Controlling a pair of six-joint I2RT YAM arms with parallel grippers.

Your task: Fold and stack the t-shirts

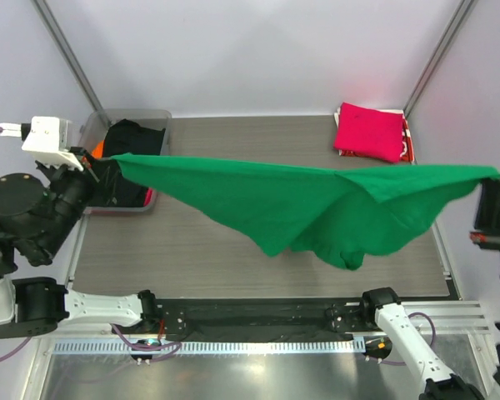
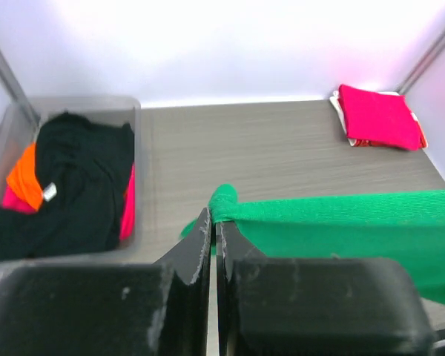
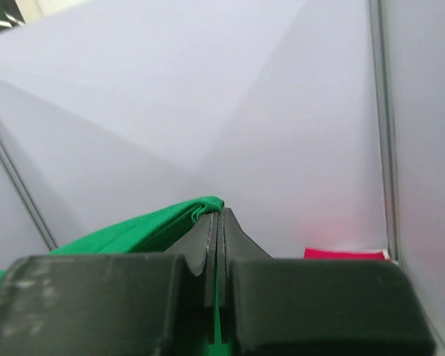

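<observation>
A bright green t-shirt (image 1: 317, 204) hangs stretched in the air across the table, sagging in the middle. My left gripper (image 1: 100, 171) is shut on its left corner, seen bunched at the jaw tips (image 2: 222, 204). At the far right my right gripper (image 1: 489, 179) is shut on the other corner, where green cloth (image 3: 170, 222) pokes out beside the fingertips. A folded magenta-pink t-shirt (image 1: 368, 131) lies at the back right of the table. Black (image 2: 81, 185) and orange (image 2: 26, 178) t-shirts lie crumpled in the clear tub (image 1: 146, 117) at the back left.
The grey wood-grain table (image 1: 233, 258) lies under the hanging shirt. White enclosure walls with metal posts (image 1: 67, 50) close in the back and sides. The pink shirt rests on a white and red item (image 1: 408, 142).
</observation>
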